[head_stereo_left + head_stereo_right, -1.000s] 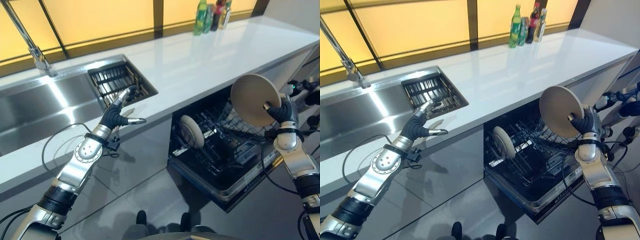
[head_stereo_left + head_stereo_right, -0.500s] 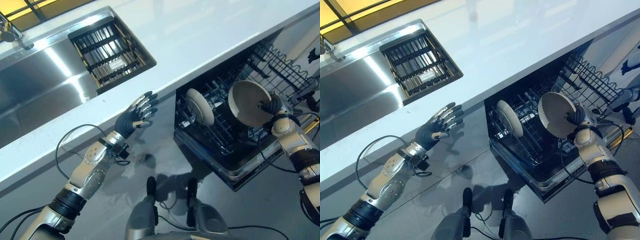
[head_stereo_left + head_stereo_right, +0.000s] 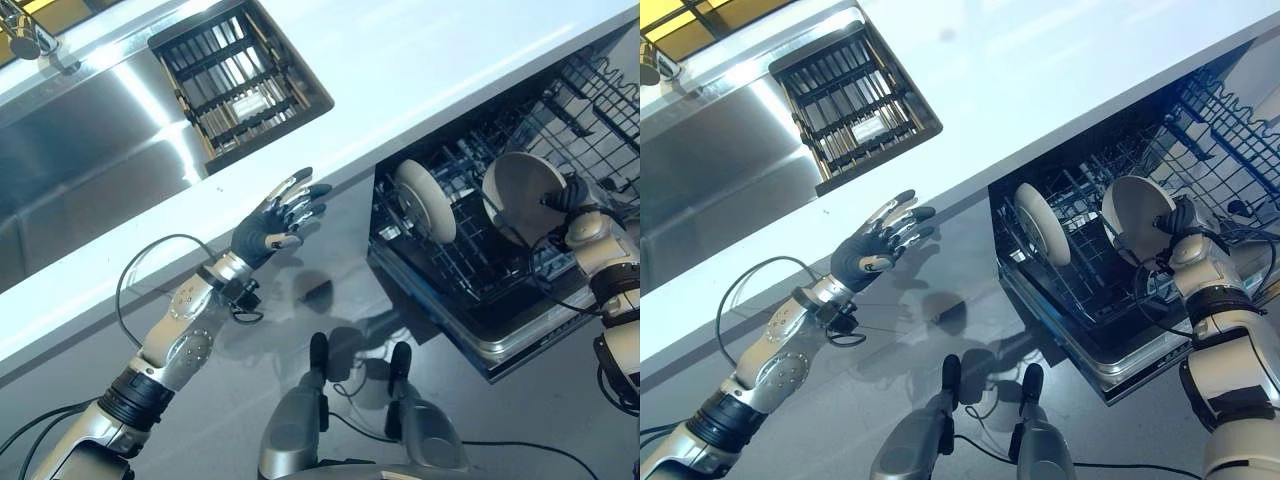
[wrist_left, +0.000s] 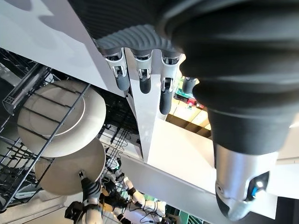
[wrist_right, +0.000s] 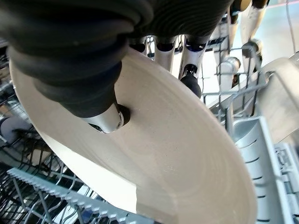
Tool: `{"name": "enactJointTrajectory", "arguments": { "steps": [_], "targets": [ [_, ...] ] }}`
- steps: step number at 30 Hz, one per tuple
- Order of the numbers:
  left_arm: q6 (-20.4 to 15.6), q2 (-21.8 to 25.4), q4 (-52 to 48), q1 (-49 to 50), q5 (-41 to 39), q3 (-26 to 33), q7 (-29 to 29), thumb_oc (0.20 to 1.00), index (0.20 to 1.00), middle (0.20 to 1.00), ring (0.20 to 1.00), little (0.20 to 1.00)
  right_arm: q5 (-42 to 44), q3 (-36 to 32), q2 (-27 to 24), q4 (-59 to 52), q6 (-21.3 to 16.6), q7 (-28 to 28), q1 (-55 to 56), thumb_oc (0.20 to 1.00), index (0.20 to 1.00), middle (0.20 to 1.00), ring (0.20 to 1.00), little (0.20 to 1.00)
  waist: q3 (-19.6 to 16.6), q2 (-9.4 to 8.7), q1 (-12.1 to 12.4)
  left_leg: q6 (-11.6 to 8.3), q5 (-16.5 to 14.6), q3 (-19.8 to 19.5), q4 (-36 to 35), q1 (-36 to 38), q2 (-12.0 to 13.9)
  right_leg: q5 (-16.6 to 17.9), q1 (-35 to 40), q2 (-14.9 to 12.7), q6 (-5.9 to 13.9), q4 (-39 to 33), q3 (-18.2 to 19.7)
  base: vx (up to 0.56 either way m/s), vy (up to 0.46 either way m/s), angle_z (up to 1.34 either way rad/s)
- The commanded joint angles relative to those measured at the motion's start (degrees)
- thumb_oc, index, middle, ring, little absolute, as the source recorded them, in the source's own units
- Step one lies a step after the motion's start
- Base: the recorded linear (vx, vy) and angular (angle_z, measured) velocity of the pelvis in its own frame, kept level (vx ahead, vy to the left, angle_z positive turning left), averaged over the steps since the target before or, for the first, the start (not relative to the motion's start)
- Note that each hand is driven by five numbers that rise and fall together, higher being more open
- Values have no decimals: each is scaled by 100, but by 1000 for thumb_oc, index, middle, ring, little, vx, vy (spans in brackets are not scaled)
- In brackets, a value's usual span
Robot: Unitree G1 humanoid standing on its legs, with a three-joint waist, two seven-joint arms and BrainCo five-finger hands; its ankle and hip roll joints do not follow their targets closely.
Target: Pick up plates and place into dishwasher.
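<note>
- My right hand (image 3: pixel 568 196) pinches a beige plate (image 3: pixel 522 197) by its rim, thumb on one face and fingers (image 5: pixel 190 70) curled against the other, as my right wrist view shows.
- The plate I hold stands on edge over the pulled-out lower rack (image 3: pixel 470 262) of the dishwasher (image 3: pixel 520 330). A second ago I held it high above the counter's edge; half a second ago it was already down at the rack, and it now sits a little deeper among the wires.
- A second plate (image 3: pixel 425 201), paler, stands upright in the same rack, just beside mine and nearer the sink side. It has kept its slot through all three moments.
- My left hand (image 3: pixel 275 222) holds nothing, its fingers (image 4: pixel 141 79) straight and slightly spread, hanging in front of the white countertop (image 3: pixel 420 70) edge. A second ago it hovered above the counter's edge by the sink, with its thumb stuck out to the side; half a second ago it was already out in front as it is here.
- The whole view has tipped downward since the earliest moment, so the bottles at the back of the counter have passed out of sight; that is the camera moving, not the things.
- The steel sink (image 3: pixel 90 170) with its dark slatted drain rack (image 3: pixel 238 80) lies in the counter, unchanged.
- The lower rack's wire side (image 3: pixel 600 100) shows above and behind my right hand.
</note>
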Motion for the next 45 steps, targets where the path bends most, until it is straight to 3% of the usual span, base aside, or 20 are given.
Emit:
{"name": "enactJointTrajectory", "arguments": {
  "steps": [1,10,11,12,17,24,28,31,34,38,43,45],
  "targets": [
    [-370,138,-167,-515,-245,-95,7,1000,1000,1000,1000,1000,158,529,-68,55,-356,294,-800,200,200,200,200,200,122,-16,182,79,-736,148,39,-122,-338,-460,-343,-371,416,135,-121,-30,-3,3],
    [-304,146,-104,-508,-241,3,-7,1000,1000,1000,1000,1000,328,737,15,74,-452,733,-997,200,200,200,200,200,115,21,255,84,-706,156,39,-166,-363,-432,-395,-436,444,164,-242,-7,-1,1],
    [-301,145,-79,-506,-260,29,-39,1000,1000,1000,1000,1000,340,708,26,100,-395,678,-998,282,282,282,282,282,118,28,254,85,-706,169,39,-160,-364,-432,-395,-440,444,169,-245,0,0,0],
    [-292,131,-71,-498,-245,49,-44,1000,1000,1000,1000,1000,493,663,27,104,-338,537,-991,1000,1000,1000,1000,1000,116,33,249,85,-709,181,39,-152,-364,-427,-390,-441,443,162,-242,0,0,0],
    [-289,59,-130,-403,-193,87,-29,1000,1000,1000,1000,1000,1081,99,116,41,-303,-402,-762,1000,1000,1000,1000,1000,78,32,212,90,-746,202,39,-81,-358,-417,-342,-434,449,136,-245,6,11,0],
    [-522,-249,-276,13,-49,45,-17,1000,1000,1000,1000,1000,1094,-1212,507,-1069,-155,-2884,331,1000,1000,1000,1000,1000,-106,28,-24,125,-862,321,69,172,-339,-444,-175,-393,476,158,-60,48,80,0],
    [-594,-447,-362,143,117,-87,131,1000,1000,1000,1000,1000,916,-1486,685,-1513,-53,-3743,814,1000,1000,1000,1000,1000,-230,44,-137,155,-928,403,85,310,-340,-453,-70,-390,488,144,47,64,93,-12],
    [-615,-522,-398,234,157,-104,183,1000,1000,1000,1000,1000,869,-1749,806,-1761,-185,-4277,1176,1000,1000,1000,1000,1000,-316,67,-214,171,-972,463,85,399,-345,-461,-2,-393,500,119,131,61,83,-6],
    [-596,-581,-437,267,179,-130,253,1000,1000,1000,1000,1000,975,-1928,965,-1906,-356,-4450,1376,1000,1000,1000,1000,1000,-379,89,-246,183,-1001,482,86,442,-358,-474,26,-398,508,114,184,41,58,-5],
    [-611,-643,-421,293,130,-147,261,1000,1000,1000,1000,1000,1287,-1994,1139,-1907,-420,-4236,1505,1000,1000,1000,1000,1000,-437,135,-268,190,-1050,511,124,488,-377,-509,53,-430,508,125,212,31,50,-13],
    [-576,-718,-401,333,31,-107,187,1000,1000,1000,1000,1000,2194,-2099,1257,-1171,-609,-3080,1575,1000,1000,1000,1000,1000,-392,202,-242,195,-1211,557,466,416,-401,-595,25,-509,438,233,194,11,17,-4],
    [-607,-727,-347,302,-54,-120,120,1000,1000,1000,1000,1000,2170,-2084,1239,-697,-568,-2729,1471,1000,1000,1000,1000,1000,-307,219,-204,197,-1286,552,713,291,-405,-649,-51,-550,397,374,165,-48,0,0]
  ]
}}
